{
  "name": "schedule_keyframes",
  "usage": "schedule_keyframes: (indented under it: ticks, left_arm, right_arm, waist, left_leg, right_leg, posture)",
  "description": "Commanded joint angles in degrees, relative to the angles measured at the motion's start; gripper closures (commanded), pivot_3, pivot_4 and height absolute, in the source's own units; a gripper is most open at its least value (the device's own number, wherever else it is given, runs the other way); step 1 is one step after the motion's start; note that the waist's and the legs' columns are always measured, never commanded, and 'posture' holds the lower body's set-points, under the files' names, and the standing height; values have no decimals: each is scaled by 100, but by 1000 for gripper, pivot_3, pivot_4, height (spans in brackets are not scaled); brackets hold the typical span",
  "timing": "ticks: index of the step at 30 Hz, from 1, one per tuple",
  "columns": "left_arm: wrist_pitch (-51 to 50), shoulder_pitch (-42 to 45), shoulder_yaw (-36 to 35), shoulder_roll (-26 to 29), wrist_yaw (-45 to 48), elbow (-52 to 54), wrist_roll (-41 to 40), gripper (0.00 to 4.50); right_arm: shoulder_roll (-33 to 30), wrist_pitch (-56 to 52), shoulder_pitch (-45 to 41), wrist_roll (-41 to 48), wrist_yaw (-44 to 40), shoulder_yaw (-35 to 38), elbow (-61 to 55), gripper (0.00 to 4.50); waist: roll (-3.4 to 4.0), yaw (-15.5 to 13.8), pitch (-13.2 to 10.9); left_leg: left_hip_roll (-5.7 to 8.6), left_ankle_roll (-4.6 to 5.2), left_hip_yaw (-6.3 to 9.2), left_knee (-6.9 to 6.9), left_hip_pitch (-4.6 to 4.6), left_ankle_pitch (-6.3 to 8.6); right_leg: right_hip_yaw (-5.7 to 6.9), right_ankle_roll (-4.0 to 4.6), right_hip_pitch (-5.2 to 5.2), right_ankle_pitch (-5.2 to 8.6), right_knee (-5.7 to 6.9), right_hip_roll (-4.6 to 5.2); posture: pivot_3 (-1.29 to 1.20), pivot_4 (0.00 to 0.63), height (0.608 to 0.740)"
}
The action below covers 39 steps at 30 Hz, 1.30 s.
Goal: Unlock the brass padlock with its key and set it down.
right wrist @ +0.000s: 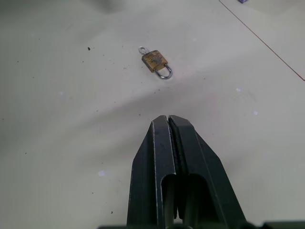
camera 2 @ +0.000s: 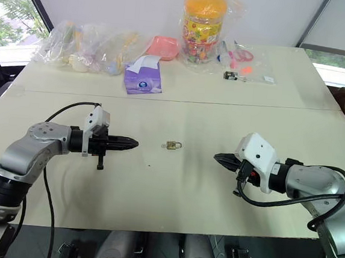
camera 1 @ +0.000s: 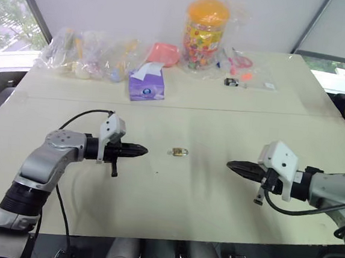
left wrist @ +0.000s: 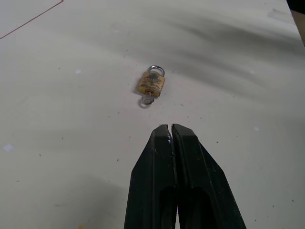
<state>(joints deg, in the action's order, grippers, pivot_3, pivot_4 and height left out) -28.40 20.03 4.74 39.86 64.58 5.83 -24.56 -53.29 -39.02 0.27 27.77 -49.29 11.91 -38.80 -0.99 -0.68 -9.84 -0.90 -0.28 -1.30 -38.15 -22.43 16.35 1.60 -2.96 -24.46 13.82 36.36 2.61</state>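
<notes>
Padlock [camera 1: 179, 152] flat on surface [camera 1: 213, 211], midway between left gripper [camera 1: 141, 151] and right gripper [camera 1: 232, 165], touching neither; both jaws pinched shut, empty. Key [left wrist: 146, 100] in base. Tiny, hard, slick, light; likely skids. Pinch brass body sides.

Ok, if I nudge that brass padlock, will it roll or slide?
The brass padlock lies flat on the smooth table, so it will probably slide, not roll. It looks like rigid metal, likely dense for its size. Its key sticks out and may snag or pivot it.
</notes>
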Motion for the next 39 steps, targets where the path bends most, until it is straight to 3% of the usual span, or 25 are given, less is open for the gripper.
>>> schedule_keyframes:
  ticks: [1,6,7,9,14,15,16,23,32,39]
  left_arm:
    - [-8,93,-158,67,29,176,-108,4434]
    - [-43,151,-151,32,31,149,-130,4434]
    - [-58,162,-136,18,27,154,-132,4478]
    - [-65,163,-68,-11,31,196,-115,4500]
    - [-88,219,-48,-125,-85,202,-85,4500]
    - [-93,231,-50,-150,-118,201,-79,4500]
    - [-80,239,-48,-172,-156,202,-58,4500]
    - [-66,62,-45,-228,-387,427,-6,4500]
    - [-33,-94,-55,-207,-540,571,25,4500]
    - [-11,-126,-42,-186,-581,580,39,4500]
  right_arm:
    - [-47,80,-157,9,29,23,-56,4500]
    - [-16,52,-617,33,-1,-265,90,4500]
    - [7,29,-803,38,-32,-419,172,4248]
    - [147,7,-1396,-21,-113,-938,398,3606]
    - [408,277,-2271,-567,-367,-2018,1235,1085]
    - [459,412,-2427,-742,-458,-2250,1494,385]
    - [524,513,-2582,-874,-564,-2451,1743,56]
    - [1262,1290,-3506,-1661,-983,-3314,3419,56]
    - [2220,1898,-4046,-2164,-1274,-3663,5093,56]
    - [2580,2360,-4130,-2609,-1299,-3785,5984,56]
  waist:
    - [0,-2,0]
    - [0,4,0]
    - [0,8,0]
    - [0,28,0]
    - [1,19,0]
    - [1,11,0]
    - [1,9,0]
    - [1,22,0]
    - [1,25,-1]
    - [1,73,0]
  left_leg:
    - [0,0,0,0,0,0]
    - [0,0,-1,0,0,0]
    - [0,0,-1,-1,1,0]
    - [0,0,-2,-1,2,0]
    - [-1,0,0,-1,2,0]
    - [-1,0,0,-1,1,0]
    - [1,0,0,-1,0,0]
    - [4,0,-6,-4,0,0]
    - [2,0,-4,-7,3,-1]
    - [3,0,-7,-9,8,-1]
  right_leg:
    - [0,1,0,0,0,0]
    - [0,1,0,0,0,0]
    - [0,1,0,0,0,0]
    - [0,1,0,-1,1,-1]
    - [0,2,0,-3,3,-3]
    - [0,-9,0,-9,3,-3]
    - [0,-11,0,-10,2,-2]
    - [-2,-15,-1,-14,4,2]
    - [-1,-18,-2,-17,18,2]
    - [-4,-18,-2,-18,27,4]
  posture:
    - [0,150,737]
    - [0,150,737]
    - [0,150,737]
    - [0,150,737]
    - [0,150,737]
    - [0,150,737]
    - [0,150,737]
    - [0,150,737]
    - [0,150,737]
    - [0,150,737]
